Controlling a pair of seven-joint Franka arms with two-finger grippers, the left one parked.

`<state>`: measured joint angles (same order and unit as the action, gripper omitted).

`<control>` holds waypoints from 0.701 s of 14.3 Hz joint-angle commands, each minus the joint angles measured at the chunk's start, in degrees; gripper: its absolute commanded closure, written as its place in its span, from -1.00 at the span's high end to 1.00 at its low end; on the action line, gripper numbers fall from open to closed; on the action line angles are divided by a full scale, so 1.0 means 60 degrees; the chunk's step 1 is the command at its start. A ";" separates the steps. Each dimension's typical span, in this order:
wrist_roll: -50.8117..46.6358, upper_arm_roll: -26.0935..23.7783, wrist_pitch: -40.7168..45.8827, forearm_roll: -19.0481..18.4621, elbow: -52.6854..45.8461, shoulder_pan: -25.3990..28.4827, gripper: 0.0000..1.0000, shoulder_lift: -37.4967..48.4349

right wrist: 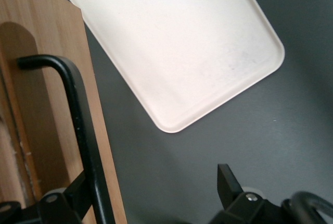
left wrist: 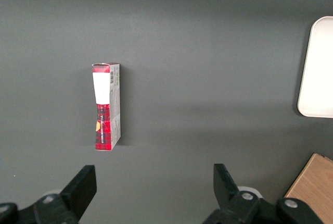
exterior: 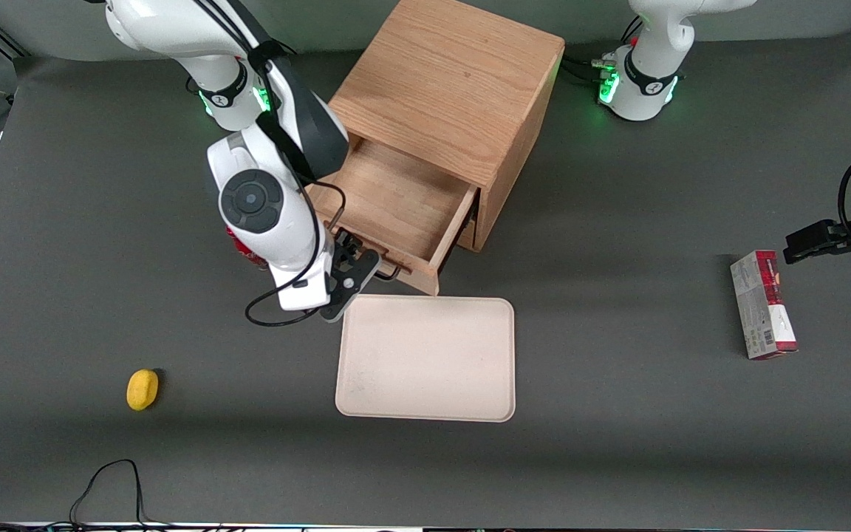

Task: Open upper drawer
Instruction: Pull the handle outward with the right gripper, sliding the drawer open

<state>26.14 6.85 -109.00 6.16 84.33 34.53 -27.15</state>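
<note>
The upper drawer of the oak box cabinet stands pulled well out, and its shallow wooden tray is bare. Its thin black wire handle is on the drawer front, which faces the front camera. My gripper is at that front, open. In the right wrist view the gripper has its jaws wide apart. The handle runs close by one finger, in front of the drawer front. Nothing is held. The lower drawer is mostly hidden beneath the upper one.
A cream tray lies on the table just nearer the front camera than the drawer; it also shows in the right wrist view. A yellow object lies toward the working arm's end. A red and white box lies toward the parked arm's end.
</note>
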 commanded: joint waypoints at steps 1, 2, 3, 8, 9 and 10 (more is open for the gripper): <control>0.0447 -0.0028 0.0252 -0.0045 -0.0723 -0.0232 1.00 -0.0513; 0.0506 -0.0028 0.0252 -0.0060 -0.0884 -0.0305 1.00 -0.0602; 0.0550 -0.0028 0.0426 -0.0060 -0.1045 -0.0408 1.00 -0.0762; 0.0932 -0.0043 0.1277 -0.0045 -0.2291 -0.0847 1.00 -0.1408; 0.0932 -0.0072 0.1278 -0.0045 -0.2306 -0.0862 1.00 -0.1423; 0.0932 -0.0058 0.1278 -0.0045 -0.2350 -0.0906 1.00 -0.1481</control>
<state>30.36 6.82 -103.05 6.16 73.94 30.07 -33.84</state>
